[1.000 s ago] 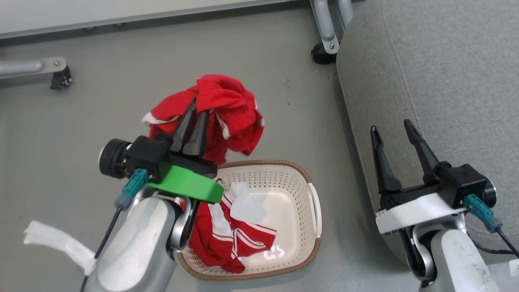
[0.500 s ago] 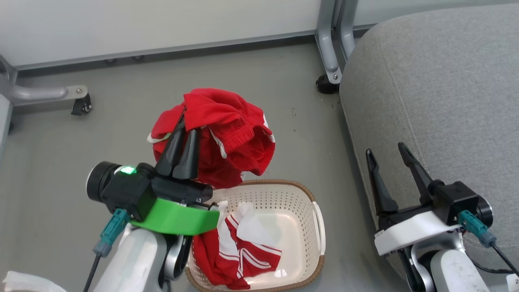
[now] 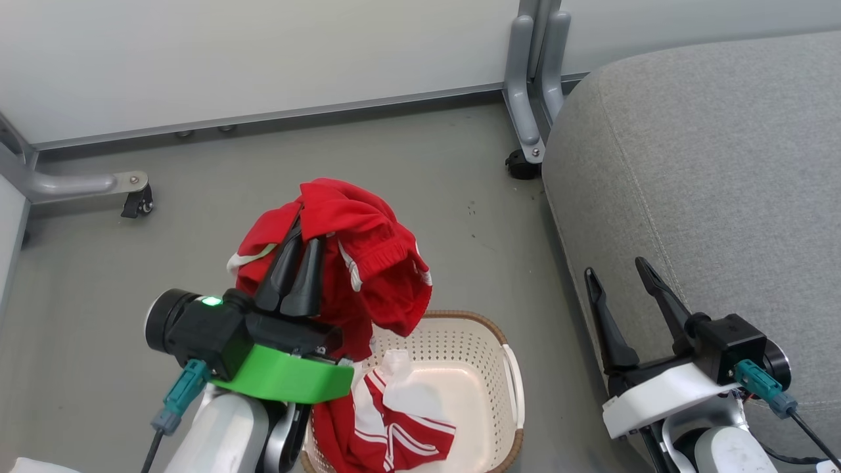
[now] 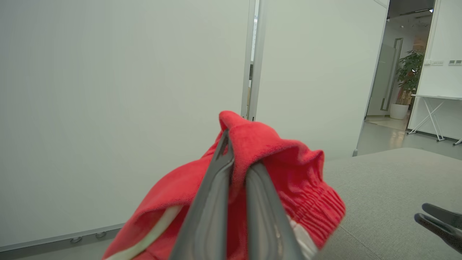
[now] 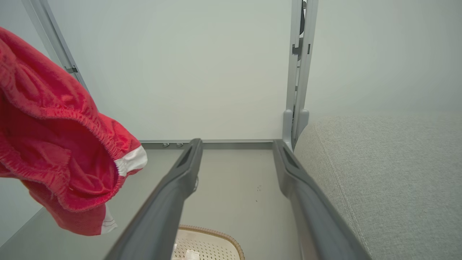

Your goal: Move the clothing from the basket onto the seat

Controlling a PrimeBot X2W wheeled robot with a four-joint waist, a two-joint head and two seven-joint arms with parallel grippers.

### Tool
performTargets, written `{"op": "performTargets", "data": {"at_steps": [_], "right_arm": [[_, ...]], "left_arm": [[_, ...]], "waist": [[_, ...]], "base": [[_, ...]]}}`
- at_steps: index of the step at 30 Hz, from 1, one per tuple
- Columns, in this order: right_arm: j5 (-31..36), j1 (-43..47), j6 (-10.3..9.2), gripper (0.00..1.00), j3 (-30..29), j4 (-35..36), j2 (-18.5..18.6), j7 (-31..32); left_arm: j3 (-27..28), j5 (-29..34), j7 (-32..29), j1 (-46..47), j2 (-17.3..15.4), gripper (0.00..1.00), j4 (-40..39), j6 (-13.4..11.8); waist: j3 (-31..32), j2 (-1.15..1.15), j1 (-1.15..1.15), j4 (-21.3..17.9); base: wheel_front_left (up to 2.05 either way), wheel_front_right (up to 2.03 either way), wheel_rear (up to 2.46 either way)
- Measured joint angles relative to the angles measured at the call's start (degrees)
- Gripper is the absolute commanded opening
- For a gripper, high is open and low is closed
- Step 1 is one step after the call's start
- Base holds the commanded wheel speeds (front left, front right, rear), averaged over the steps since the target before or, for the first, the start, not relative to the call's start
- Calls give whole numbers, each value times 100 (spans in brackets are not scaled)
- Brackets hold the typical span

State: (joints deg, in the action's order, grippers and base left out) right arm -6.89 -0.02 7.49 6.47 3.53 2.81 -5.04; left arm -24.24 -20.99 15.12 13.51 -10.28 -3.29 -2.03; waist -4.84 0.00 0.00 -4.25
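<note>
- Head view: the left gripper (image 3: pixel 307 231) points up and away from the robot. Its 2 fingers are clenched on 1 red garment (image 3: pixel 374 263), which dangles in the air over the far rim of the basket (image 3: pixel 509 368).
- To the right, the right gripper (image 3: pixel 615 266) hovers at the near left edge of the seat (image 3: pixel 709 164), fingers spread wide and grasping nothing.
- That basket stands on the floor (image 3: pixel 98 295) between the left arm and the seat. A second red garment (image 3: pixel 394 437) with white stripes lies bunched against its left wall.
- Left wrist view: red cloth folds over both fingertips, and the grey seat lies beyond to the right.
</note>
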Motion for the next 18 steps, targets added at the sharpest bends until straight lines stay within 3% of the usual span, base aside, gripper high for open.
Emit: {"op": "performTargets", "data": {"at_steps": [13, 18], "right_arm": [[8, -2, 0, 100, 102, 40, 1, 52], [-54, -97, 0, 100, 592, 41, 8, 176]], "left_arm": [[40, -47, 0, 81, -47, 0, 98, 63], [44, -51, 0, 150, -16, 0, 76, 115]], "waist": [[-52, 0, 0, 40], [-111, 0, 0, 82]], "base": [[0, 0, 0], [0, 0, 0]]}}
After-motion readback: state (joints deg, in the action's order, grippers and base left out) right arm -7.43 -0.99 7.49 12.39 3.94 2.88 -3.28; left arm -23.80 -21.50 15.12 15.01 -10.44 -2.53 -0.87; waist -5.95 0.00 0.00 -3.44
